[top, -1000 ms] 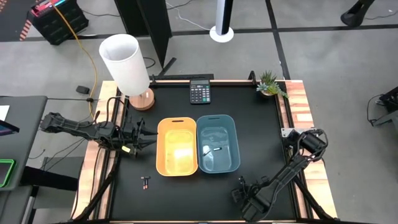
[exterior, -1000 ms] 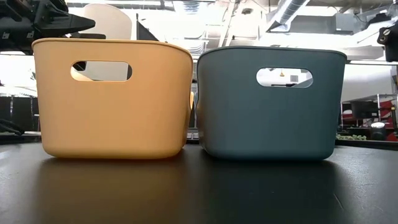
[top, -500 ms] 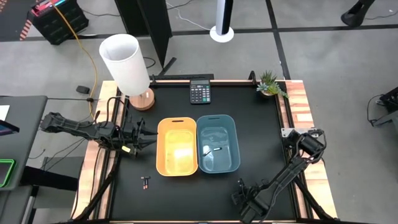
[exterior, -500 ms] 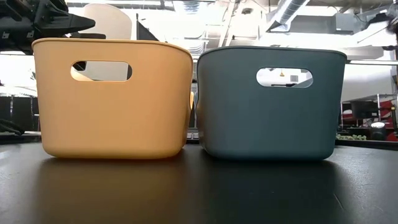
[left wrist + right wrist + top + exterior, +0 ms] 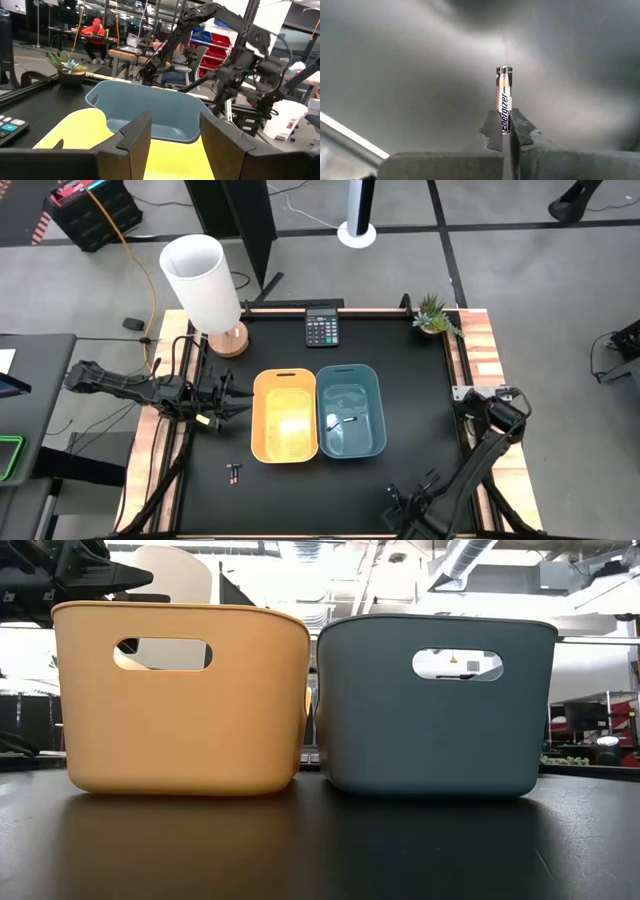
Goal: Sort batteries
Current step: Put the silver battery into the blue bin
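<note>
My right gripper is near the table's near edge, right of the middle, shut on a dark battery with a reddish and silver end. My left gripper is open and empty at the left rim of the yellow bin. It also shows in the left wrist view and at the low view's top left. Two small batteries lie on the black table in front of the yellow bin. One silvery battery lies on the floor of the blue bin. My right gripper pinches the battery by one end between its two fingertips. The battery lies along the fingers, and most of its length sticks out past their tips. The high view does not show the battery.
The yellow bin and the blue bin stand side by side at the table's middle. A calculator, a lamp with a white shade and a small potted plant stand along the far edge.
My right gripper has moved toward the table's near edge and a little to the right.
</note>
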`<state>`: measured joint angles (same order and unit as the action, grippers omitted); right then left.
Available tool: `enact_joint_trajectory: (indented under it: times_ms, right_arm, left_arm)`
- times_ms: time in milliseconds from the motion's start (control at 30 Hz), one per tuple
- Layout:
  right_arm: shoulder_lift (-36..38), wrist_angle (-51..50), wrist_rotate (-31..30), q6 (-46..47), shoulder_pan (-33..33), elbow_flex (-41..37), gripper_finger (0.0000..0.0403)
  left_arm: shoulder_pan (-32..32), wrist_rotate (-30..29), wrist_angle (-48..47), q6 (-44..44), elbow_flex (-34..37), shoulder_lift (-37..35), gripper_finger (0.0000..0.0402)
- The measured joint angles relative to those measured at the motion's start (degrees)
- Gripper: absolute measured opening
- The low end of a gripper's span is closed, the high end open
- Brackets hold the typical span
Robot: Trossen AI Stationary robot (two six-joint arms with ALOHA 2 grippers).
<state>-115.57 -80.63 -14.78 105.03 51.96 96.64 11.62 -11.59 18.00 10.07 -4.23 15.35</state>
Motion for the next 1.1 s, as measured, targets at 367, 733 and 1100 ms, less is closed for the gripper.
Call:
enact_joint_trajectory:
  times_ms: [367,733,1100]
  right_arm:
    - [0.22,-9.15,-22.17,-27.05,-6.28,14.8,0.0007]
    - [0.22,-5.88,-22.72,-48.99,-21.91,15.17,0.0021]
    - [0.22,-6.14,-24.15,-53.63,-27.28,15.17,0.0217]
  left_arm:
    - [0.0,-0.01,0.0,0.26,0.0,0.0,0.0164]
    - [0.0,0.01,-0.22,1.13,0.0,0.0,0.0164]
    - [0.0,0.01,-0.22,0.89,0.0,0.02,0.0164]
